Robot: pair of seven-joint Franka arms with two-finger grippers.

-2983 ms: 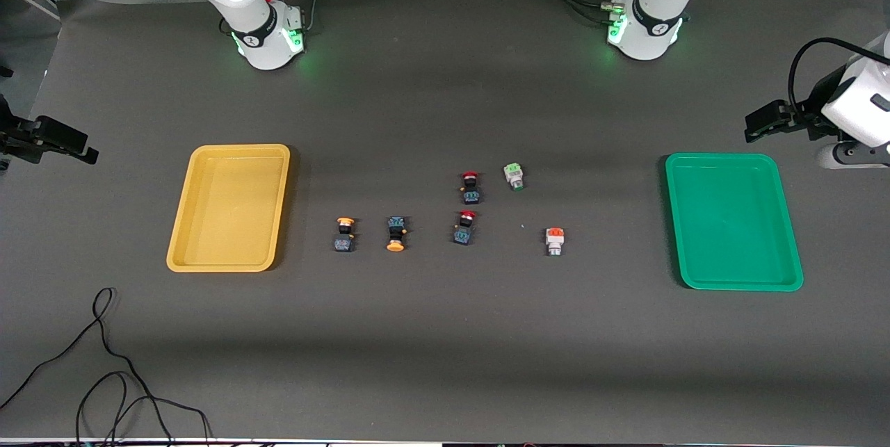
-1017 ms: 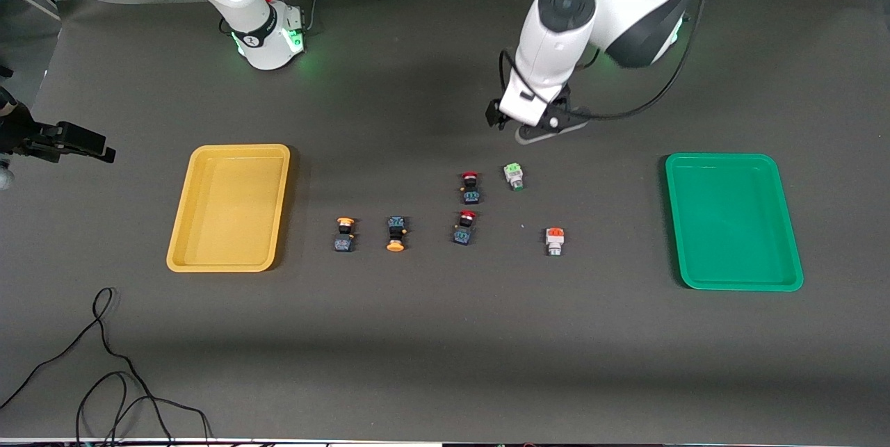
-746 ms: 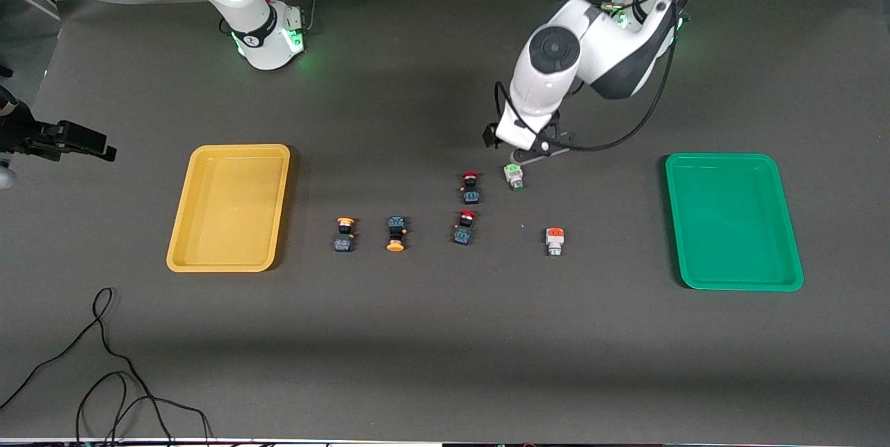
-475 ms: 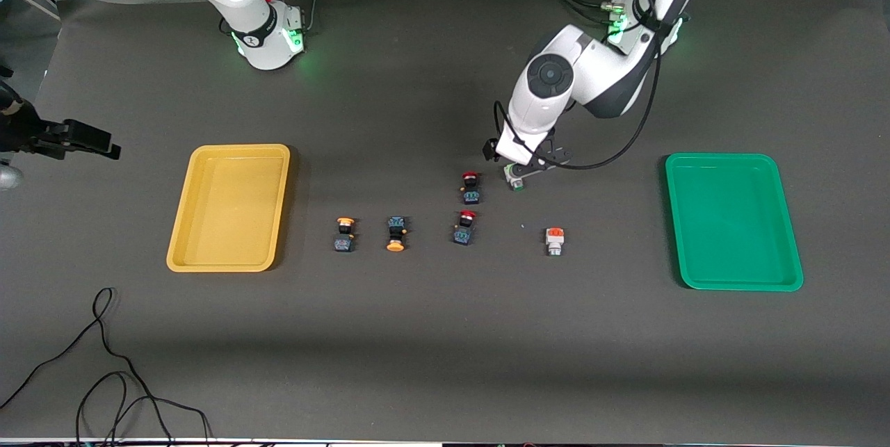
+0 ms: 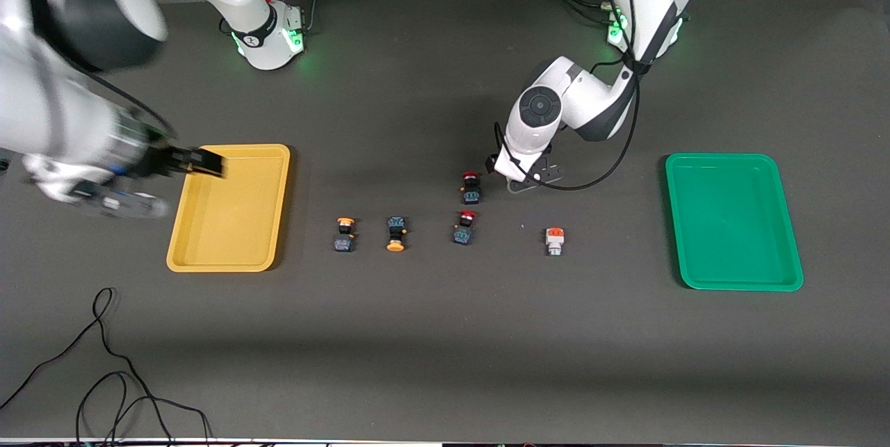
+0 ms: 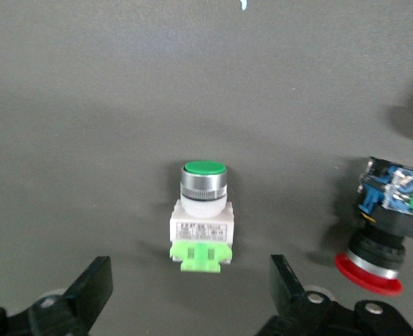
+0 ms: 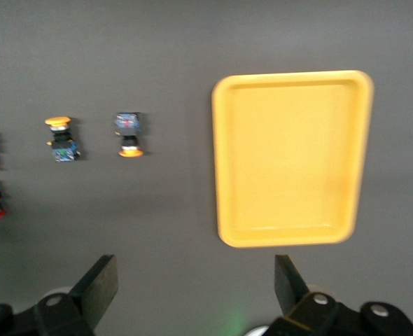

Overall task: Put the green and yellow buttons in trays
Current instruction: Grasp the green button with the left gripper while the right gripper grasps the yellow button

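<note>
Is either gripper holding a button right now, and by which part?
Nothing is held. The left gripper is open astride the green button, fingers clear of it. The right gripper is open over the table by the yellow tray.

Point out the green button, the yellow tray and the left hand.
green button point(image 6: 204, 168), left wrist view, on its round green cap.
yellow tray point(image 5: 229, 207), front view, on its bare floor.
left hand point(image 6: 192, 294), left wrist view, midway between its open fingertips.

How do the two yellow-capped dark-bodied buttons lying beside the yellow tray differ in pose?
The yellow-capped button nearest the yellow plastic tray lies with its cap pointing away from the front camera; the second yellow-capped button, beside it toward the left arm's end, lies with its cap pointing toward that camera. Both have dark bodies, rest on the table on their sides, and no gripper touches them.
</note>
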